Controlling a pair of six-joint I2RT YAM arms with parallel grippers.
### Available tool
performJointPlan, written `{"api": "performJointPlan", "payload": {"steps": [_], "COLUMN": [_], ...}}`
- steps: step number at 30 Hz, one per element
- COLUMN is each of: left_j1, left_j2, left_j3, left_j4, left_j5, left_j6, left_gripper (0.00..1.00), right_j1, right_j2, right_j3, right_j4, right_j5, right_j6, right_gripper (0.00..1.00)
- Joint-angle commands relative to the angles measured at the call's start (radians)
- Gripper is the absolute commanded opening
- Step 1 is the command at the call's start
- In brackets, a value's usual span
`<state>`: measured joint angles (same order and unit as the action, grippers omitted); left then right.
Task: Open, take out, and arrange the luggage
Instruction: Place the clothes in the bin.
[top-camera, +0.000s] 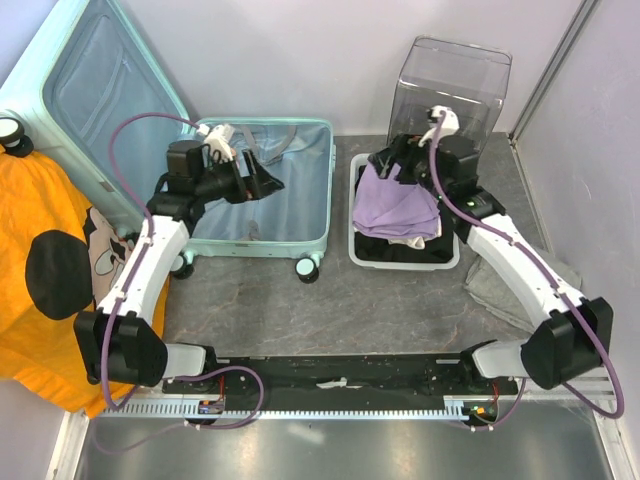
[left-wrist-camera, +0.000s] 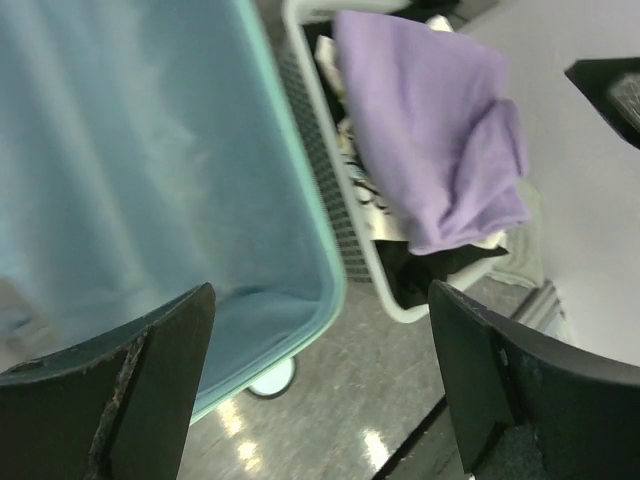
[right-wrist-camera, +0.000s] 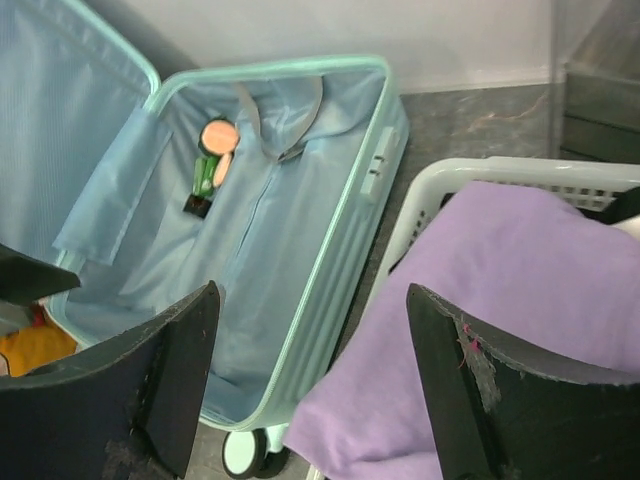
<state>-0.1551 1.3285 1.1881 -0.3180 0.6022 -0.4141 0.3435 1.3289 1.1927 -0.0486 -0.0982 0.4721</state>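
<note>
The luggage, a mint hard-shell suitcase (top-camera: 300, 225), lies open on the table, and its lid (top-camera: 100, 90) stands up at the back left. Over the pale blue lining (left-wrist-camera: 130, 150) hovers my left gripper (top-camera: 264, 180), open and empty (left-wrist-camera: 320, 340). My right gripper (top-camera: 396, 160) hangs open and empty (right-wrist-camera: 312, 340) over a purple cloth (right-wrist-camera: 500, 300) that rests on top of the white basket (top-camera: 405, 262). In the right wrist view a peach round compact (right-wrist-camera: 218, 134) and a green tube (right-wrist-camera: 205, 178) lie inside the suitcase (right-wrist-camera: 320, 200).
A clear plastic box (top-camera: 455, 80) stands behind the basket. An orange cartoon-print shirt (top-camera: 40, 260) is spread at the left. A grey cloth (top-camera: 500, 285) lies under the right arm. Dark clothes fill the basket (left-wrist-camera: 330, 160) beneath the purple cloth (left-wrist-camera: 430, 130). A suitcase wheel (top-camera: 308, 268) sticks out toward the front.
</note>
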Motion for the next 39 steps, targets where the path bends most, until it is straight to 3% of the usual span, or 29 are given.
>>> {"api": "performJointPlan", "payload": {"steps": [1, 9, 14, 17, 20, 26, 30, 32, 34, 39], "left_j1": [0.035, 0.081, 0.095, 0.097, 0.098, 0.1, 0.1, 0.1, 0.1, 0.1], "left_j2": [-0.067, -0.069, -0.063, -0.074, -0.084, -0.1, -0.098, -0.098, -0.098, -0.103], "left_j3": [0.048, -0.041, -0.071, -0.076, -0.081, -0.094, -0.094, -0.096, -0.096, -0.097], "left_j4": [-0.155, -0.086, -0.073, -0.075, -0.073, -0.072, -0.075, -0.073, -0.075, -0.073], "left_j5": [-0.03, -0.053, -0.036, -0.047, -0.062, -0.094, -0.094, -0.093, -0.091, -0.093], "left_j6": [0.152, 0.162, 0.158, 0.166, 0.169, 0.178, 0.176, 0.175, 0.173, 0.175], "left_gripper": [0.94, 0.94, 0.94, 0.94, 0.94, 0.94, 0.94, 0.94, 0.94, 0.94], "right_j1": [0.035, 0.006, -0.078, -0.09, -0.087, -0.037, 0.012, 0.031, 0.046, 0.074], "right_j2": [0.076, 0.17, 0.21, 0.23, 0.236, 0.119, 0.003, -0.035, -0.045, 0.012], "right_j3": [0.05, -0.135, -0.249, -0.237, -0.2, -0.134, -0.131, -0.148, -0.165, -0.24], "right_j4": [-0.039, -0.102, -0.108, -0.122, -0.128, -0.149, -0.168, -0.163, -0.157, -0.149], "right_j5": [0.034, 0.092, 0.119, 0.161, 0.1, 0.086, 0.117, 0.112, 0.101, 0.061], "right_j6": [-0.047, -0.014, 0.0, -0.039, -0.049, -0.062, -0.05, -0.038, -0.024, 0.0], "right_gripper": [0.82, 0.81, 0.87, 0.88, 0.88, 0.87, 0.8, 0.66, 0.58, 0.47]}}
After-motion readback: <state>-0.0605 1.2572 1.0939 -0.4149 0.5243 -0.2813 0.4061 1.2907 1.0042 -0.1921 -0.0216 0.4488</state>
